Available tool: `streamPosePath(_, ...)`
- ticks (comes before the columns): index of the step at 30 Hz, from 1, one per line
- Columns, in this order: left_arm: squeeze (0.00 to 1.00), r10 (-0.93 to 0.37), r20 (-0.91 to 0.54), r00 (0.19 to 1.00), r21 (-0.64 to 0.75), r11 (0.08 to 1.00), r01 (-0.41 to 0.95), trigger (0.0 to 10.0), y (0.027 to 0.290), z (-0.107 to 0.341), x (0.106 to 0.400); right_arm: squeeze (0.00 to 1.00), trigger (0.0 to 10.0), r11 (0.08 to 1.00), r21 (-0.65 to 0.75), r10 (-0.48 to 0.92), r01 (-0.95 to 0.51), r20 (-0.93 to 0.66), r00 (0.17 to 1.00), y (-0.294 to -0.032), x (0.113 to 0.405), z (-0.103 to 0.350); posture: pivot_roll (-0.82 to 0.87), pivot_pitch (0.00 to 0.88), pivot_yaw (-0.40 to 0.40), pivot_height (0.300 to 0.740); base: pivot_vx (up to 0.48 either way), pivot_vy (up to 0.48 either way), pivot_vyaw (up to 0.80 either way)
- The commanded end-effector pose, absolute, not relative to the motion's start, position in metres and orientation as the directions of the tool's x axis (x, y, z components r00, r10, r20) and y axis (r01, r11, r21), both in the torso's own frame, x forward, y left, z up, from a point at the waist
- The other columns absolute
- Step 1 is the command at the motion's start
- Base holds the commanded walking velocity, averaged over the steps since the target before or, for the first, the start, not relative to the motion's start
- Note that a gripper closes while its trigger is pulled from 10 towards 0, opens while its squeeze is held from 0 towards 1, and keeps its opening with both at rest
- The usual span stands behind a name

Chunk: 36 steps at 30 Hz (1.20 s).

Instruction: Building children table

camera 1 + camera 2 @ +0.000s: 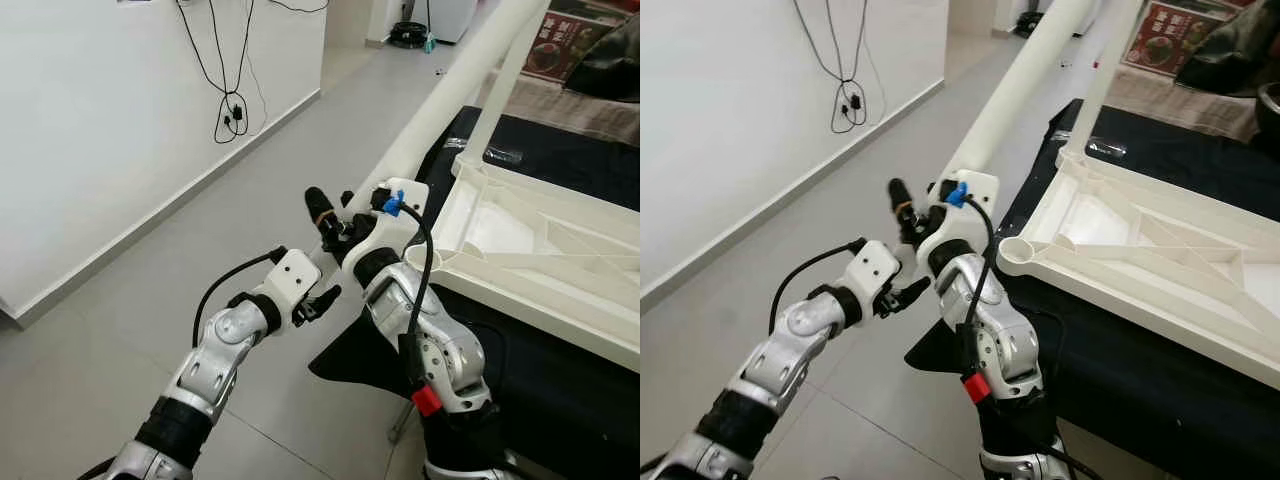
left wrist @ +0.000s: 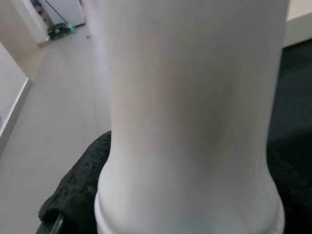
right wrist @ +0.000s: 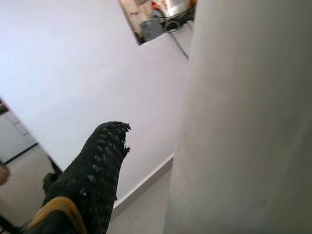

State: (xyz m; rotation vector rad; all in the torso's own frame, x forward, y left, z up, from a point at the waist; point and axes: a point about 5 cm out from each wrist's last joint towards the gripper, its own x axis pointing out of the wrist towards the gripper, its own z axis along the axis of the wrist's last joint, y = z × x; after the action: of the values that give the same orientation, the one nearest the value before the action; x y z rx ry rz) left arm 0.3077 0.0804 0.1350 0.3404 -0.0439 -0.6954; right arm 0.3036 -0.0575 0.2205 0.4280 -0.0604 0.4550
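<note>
I had both grippers at the near end of the long white table leg [image 1: 440,100], which ran up and away over the grey floor [image 1: 200,280]. The left gripper [image 1: 325,262] had its jaws around it and the right gripper's jaws were open beside it, a black finger [image 3: 92,180] lying along the tube. The upturned white tabletop [image 1: 540,250] lay on a black cloth [image 1: 560,390], its corner socket [image 1: 1017,252] just beside the right wrist. Open floor stretched left to the wall's baseboard [image 1: 150,225].

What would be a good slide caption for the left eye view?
Both grippers, left gripper and right gripper, are at the white table leg beside the upturned tabletop.
</note>
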Motion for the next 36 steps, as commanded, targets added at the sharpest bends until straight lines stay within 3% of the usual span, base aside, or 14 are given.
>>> streamPosePath(1, 0.0, -0.669, -0.085, 0.739, 0.338, 0.678, 0.653, 10.0, 0.078, 0.135, 0.3, 0.27, 10.0, 0.787, 0.378, 0.451, -0.487, 0.185, 0.873, -0.056, 0.3, 0.225, 0.1, 0.0, -0.068, 0.74, 0.0, 0.0, 0.0)
streamPosePath(2, 0.0, -0.678, -0.084, 0.73, 0.333, 0.671, 0.662, 10.0, 0.08, 0.135, 0.294, 0.0, 10.0, 0.774, 0.379, 0.47, -0.508, 0.193, 0.861, -0.058, 0.3, 0.224, 0.1, 0.0, -0.068, 0.74, 0.0, 0.0, 0.0)
streamPosePath(13, 0.0, -0.753, -0.126, 0.645, 0.275, 0.599, 0.752, 10.0, 0.095, 0.133, 0.262, 0.0, 10.0, 0.682, 0.396, 0.584, -0.615, 0.211, 0.784, -0.076, 0.305, 0.215, 0.12, 0.0, -0.067, 0.74, 0.0, 0.0, 0.0)
streamPosePath(16, 0.0, -0.774, -0.126, 0.621, 0.211, 0.591, 0.779, 10.0, 0.097, 0.134, 0.253, 0.0, 10.0, 0.605, 0.409, 0.663, -0.683, 0.215, 0.717, -0.077, 0.304, 0.213, 0.12, 0.0, -0.069, 0.74, 0.0, 0.0, 0.0)
streamPosePath(18, 0.0, -0.793, -0.135, 0.595, 0.155, 0.576, 0.803, 10.0, 0.098, 0.133, 0.244, 0.0, 10.0, 0.527, 0.382, 0.748, -0.759, 0.214, 0.628, -0.077, 0.301, 0.213, 0.12, 0.0, -0.069, 0.74, 0.0, 0.0, 0.0)
streamPosePath(19, 0.0, -0.793, -0.135, 0.595, 0.155, 0.576, 0.803, 10.0, 0.098, 0.133, 0.244, 0.0, 10.0, 0.527, 0.382, 0.748, -0.759, 0.214, 0.628, -0.077, 0.301, 0.213, 0.12, 0.0, -0.069, 0.74, 0.0, 0.0, 0.0)
streamPosePath(20, 0.0, -0.84, -0.154, 0.521, 0.041, 0.521, 0.853, 10.0, 0.096, 0.131, 0.229, 0.0, 10.0, 0.401, 0.367, 0.839, -0.839, 0.22, 0.497, -0.077, 0.294, 0.213, 0.12, 0.01, -0.071, 0.74, 0.0, 0.0, 0.0)
streamPosePath(21, 0.0, -0.84, -0.154, 0.521, 0.041, 0.521, 0.853, 10.0, 0.096, 0.131, 0.229, 0.0, 10.0, 0.401, 0.367, 0.839, -0.839, 0.22, 0.497, -0.077, 0.294, 0.213, 0.12, 0.01, -0.071, 0.74, 0.0, 0.0, 0.0)
streamPosePath(24, 0.0, -0.885, -0.174, 0.432, -0.057, 0.447, 0.892, 10.0, 0.096, 0.13, 0.214, 0.0, 10.0, 0.272, 0.358, 0.907, -0.893, 0.214, 0.362, -0.077, 0.286, 0.213, 0.11, 0.016, -0.068, 0.74, 0.0, 0.0, 0.0)
streamPosePath(30, 0.0, -0.917, -0.199, 0.345, -0.177, 0.38, 0.908, 10.0, 0.104, 0.129, 0.196, 0.0, 10.0, 0.185, 0.325, 0.949, -0.928, 0.185, 0.254, -0.082, 0.282, 0.212, 0.11, 0.018, -0.068, 0.74, 0.0, 0.0, 0.0)
streamPosePath(36, 0.0, -0.915, -0.23, 0.333, -0.184, 0.376, 0.908, 10.0, 0.109, 0.127, 0.191, 0.0, 10.0, 0.161, 0.324, 0.959, -0.932, 0.171, 0.225, -0.089, 0.285, 0.213, 0.11, 0.021, -0.074, 0.74, 0.0, 0.0, 0.0)
